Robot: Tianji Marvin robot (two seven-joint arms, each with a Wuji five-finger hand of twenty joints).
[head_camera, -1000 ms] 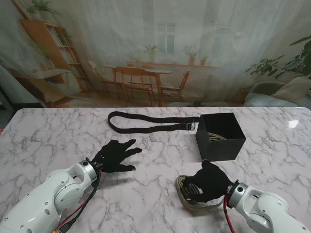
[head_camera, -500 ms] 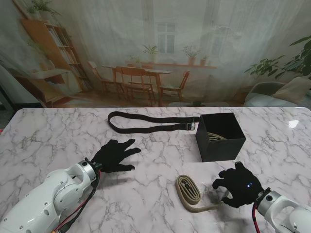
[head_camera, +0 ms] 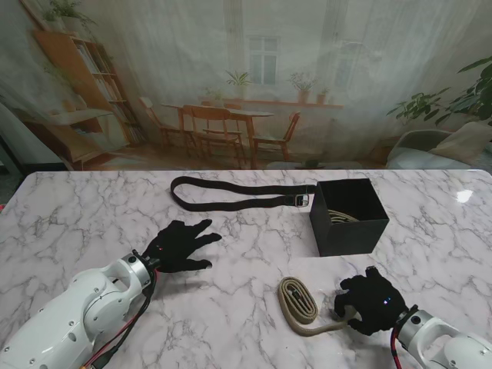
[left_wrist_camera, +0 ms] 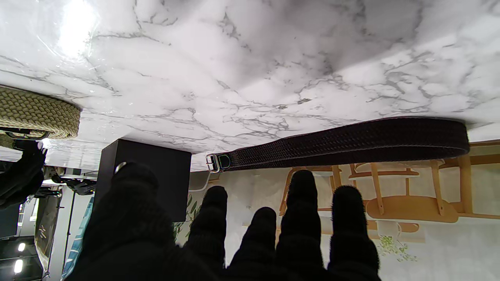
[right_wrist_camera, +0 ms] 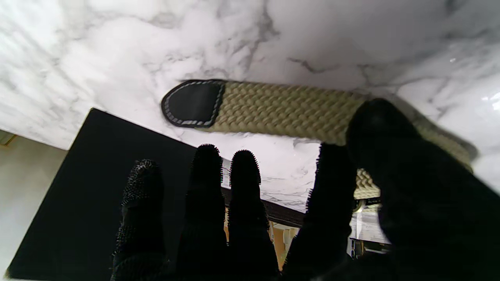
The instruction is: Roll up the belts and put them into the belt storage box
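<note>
Tan woven belt [head_camera: 300, 304] — partly rolled up, black leather tip.

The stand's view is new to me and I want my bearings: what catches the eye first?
A black belt storage box stands open on the marble table, far right, with a coiled belt inside. A long black belt lies stretched out to its left. Nearer to me, a partly rolled-up tan belt lies beside the right robot hand, while the left robot hand rests spread and empty.
</note>
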